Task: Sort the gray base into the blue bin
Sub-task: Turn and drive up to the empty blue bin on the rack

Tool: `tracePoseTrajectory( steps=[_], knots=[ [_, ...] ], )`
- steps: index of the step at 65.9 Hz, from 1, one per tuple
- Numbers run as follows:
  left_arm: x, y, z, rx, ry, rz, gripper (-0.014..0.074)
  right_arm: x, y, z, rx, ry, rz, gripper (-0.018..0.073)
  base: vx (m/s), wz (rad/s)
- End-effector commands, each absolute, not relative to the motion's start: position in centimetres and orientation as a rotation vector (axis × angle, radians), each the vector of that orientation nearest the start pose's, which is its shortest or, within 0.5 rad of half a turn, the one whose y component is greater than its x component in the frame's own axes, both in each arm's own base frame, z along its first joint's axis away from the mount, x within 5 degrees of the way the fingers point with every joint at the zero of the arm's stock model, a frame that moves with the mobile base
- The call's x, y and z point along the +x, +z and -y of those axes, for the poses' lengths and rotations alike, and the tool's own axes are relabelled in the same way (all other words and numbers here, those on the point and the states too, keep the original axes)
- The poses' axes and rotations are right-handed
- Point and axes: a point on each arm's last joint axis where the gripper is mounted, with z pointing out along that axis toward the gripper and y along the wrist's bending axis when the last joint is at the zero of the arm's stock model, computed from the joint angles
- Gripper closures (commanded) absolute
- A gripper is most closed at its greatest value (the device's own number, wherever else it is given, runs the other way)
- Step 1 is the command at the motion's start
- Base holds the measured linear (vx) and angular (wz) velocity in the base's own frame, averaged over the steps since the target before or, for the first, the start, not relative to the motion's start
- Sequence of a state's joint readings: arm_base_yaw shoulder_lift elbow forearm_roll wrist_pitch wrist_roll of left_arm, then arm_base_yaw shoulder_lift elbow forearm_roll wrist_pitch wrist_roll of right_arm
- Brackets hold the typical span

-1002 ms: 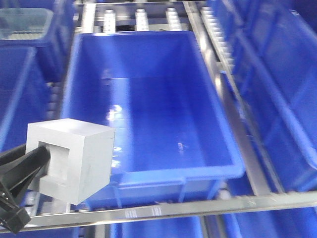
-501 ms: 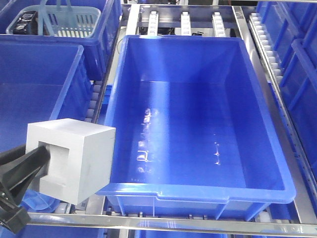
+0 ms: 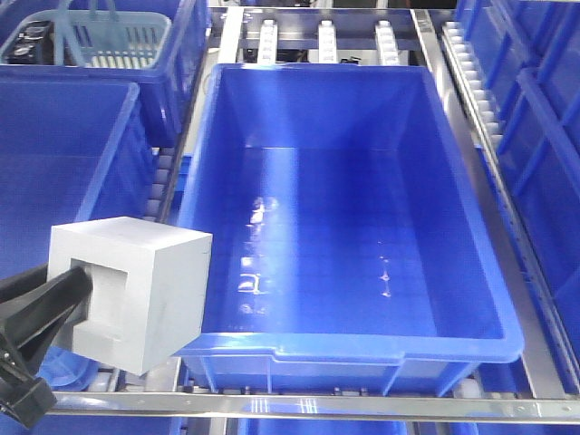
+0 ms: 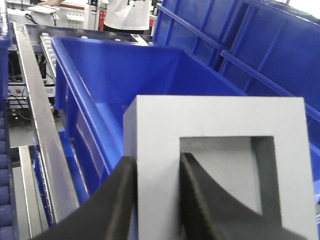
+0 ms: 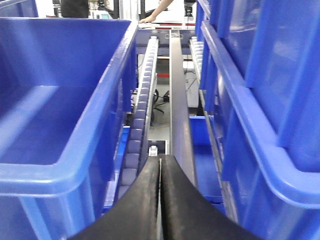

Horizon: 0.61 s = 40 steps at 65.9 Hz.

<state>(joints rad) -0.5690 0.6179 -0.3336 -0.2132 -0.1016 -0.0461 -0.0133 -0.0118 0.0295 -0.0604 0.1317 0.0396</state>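
The gray base (image 3: 136, 290) is a matte gray cube with a square recess, hanging at the lower left of the front view, just outside the near-left corner of the blue bin (image 3: 362, 346). My left gripper (image 3: 72, 292) is shut on it. In the left wrist view one black finger lies outside the gray base (image 4: 220, 120) and the other sits inside its recess, so my left gripper (image 4: 157, 165) pinches one wall. The blue bin (image 4: 115, 75) lies behind it with nothing inside. My right gripper (image 5: 160, 160) is shut on nothing, beside the blue bin (image 5: 65, 167).
A pale slotted basket (image 3: 118, 41) sits in another blue tote at the back left. More blue totes stand at the left (image 3: 63, 163) and right (image 3: 544, 136). Metal rails and roller tracks (image 3: 471, 118) run between them. A steel bar (image 3: 317, 405) crosses the front.
In the front view the shelf scene has swung: the blue bin now lies squarer and farther right, and the basket shows more clearly. The gray base stays held by the left gripper.
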Motion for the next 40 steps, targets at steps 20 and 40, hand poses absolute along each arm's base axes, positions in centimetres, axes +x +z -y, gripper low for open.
tracePoseTrajectory(
  steps=[20,40],
  knots=[
    [11.39,30.31,6.88,0.205,-0.632,-1.553,0.0602,5.65,19.4,0.13,-0.009,-0.042,-1.563,0.0568,-0.01,-0.06],
    [11.39,30.3,6.88,0.205,-0.632,-1.554,0.0602,5.65,19.4,0.13,-0.009,-0.042,-1.563,0.0568,0.0,0.0]
  ],
)
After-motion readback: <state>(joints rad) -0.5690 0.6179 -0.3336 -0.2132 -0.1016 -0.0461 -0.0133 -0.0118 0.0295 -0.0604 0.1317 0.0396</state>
